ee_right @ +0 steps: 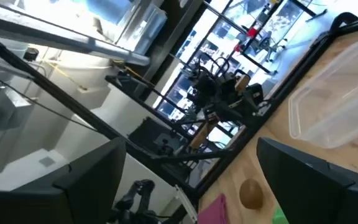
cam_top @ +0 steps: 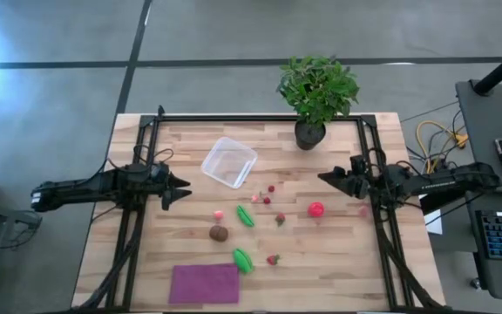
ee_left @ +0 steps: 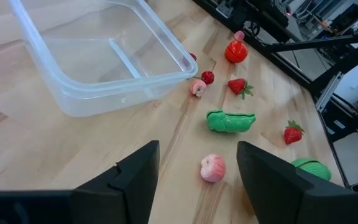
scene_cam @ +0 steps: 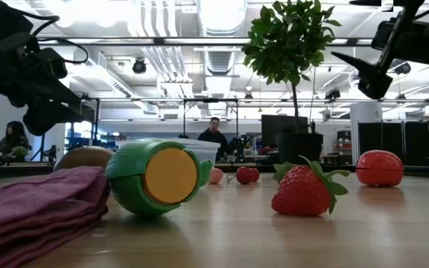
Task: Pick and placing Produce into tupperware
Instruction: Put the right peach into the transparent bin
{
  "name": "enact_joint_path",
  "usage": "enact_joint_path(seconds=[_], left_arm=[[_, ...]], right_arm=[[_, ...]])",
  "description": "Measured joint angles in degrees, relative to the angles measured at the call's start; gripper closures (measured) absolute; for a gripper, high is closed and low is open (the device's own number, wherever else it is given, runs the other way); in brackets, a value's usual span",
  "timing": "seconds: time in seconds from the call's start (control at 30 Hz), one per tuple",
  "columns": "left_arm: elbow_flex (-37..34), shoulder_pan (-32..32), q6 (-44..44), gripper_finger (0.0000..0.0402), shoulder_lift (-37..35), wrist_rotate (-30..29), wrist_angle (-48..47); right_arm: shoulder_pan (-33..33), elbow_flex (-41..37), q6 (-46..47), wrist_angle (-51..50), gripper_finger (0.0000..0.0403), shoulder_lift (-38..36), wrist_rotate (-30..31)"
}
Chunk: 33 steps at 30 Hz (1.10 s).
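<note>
Pink fruit (ee_left: 213, 168) just beyond left gripper's (ee_left: 197, 165) open jaws.

In the low view the purple cloth (scene_cam: 32, 205) runs off the picture's edge, and the green pod (scene_cam: 159, 177) hides most of the tub (scene_cam: 203, 152). The small red bits (cam_top: 268, 195) are too tiny to identify from above.

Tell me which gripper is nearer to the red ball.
Right. The right gripper hovers just beside the red ball, toward the plant side. The left gripper is far across the table, past the green pieces.
</note>
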Motion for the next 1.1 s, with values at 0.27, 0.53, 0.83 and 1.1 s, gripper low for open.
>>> enact_joint_path(seconds=[0.27, 0.53, 0.83, 1.1], left_arm=[[0.0, 0.0, 0.0, 0.0201, -0.1, 0.0, 0.0], [-0.1, 0.0, 0.4, 0.0201, -0.1, -1.2, 0.4], [-0.3, 0.0, -51.8, 0.0201, 0.3, -4.0, 13.5], [-0.7, 0.0, -43.9, 0.0201, 0.5, -4.4, 18.1]], right_arm=[[0.0, 0.1, -0.6, 1.4, 0.0049, -0.1, 3.5], [0.0, 0.1, -2.1, 6.1, 0.0049, 0.0, 12.0], [0.0, 4.8, -16.0, 19.7, 0.0049, -0.2, 12.6], [0.0, 13.1, -17.0, 19.2, 0.0049, 0.3, 12.5]])
